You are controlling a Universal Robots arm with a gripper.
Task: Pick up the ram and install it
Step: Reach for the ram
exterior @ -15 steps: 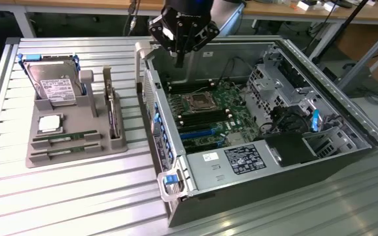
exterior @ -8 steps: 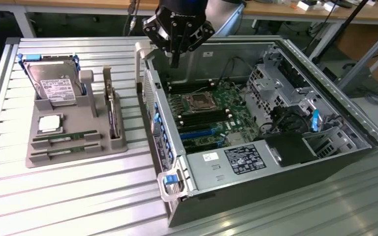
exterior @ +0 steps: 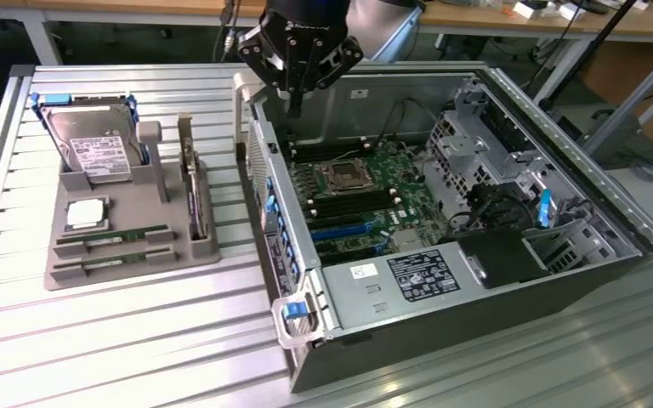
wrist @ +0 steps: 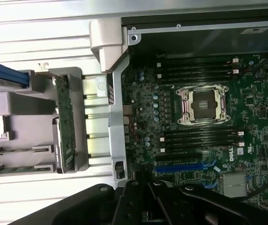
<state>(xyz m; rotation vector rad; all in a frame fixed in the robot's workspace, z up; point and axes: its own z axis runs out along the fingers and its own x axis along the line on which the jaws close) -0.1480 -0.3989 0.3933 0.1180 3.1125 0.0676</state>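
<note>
Gripper (exterior: 295, 109) of the robot arm hangs over the far corner of the open computer case (exterior: 440, 340), its fingers pressed together and, as far as can be made out, carrying nothing. The ram (exterior: 113, 237) — a thin green stick — lies flat in a groove of the grey holder tray (exterior: 145, 212) on the slatted table (exterior: 133, 340). A second stick lies just beside it, well apart from the gripper and outside the case wall. In the same tray stand the hard drive (exterior: 91, 144) and the wider expansion card (exterior: 195, 200). On the motherboard (wrist: 246, 122), the long black memory slots (wrist: 197, 70) flanking the processor socket (wrist: 204, 105) look empty — so neither the pick-up nor the installation is done.
</note>
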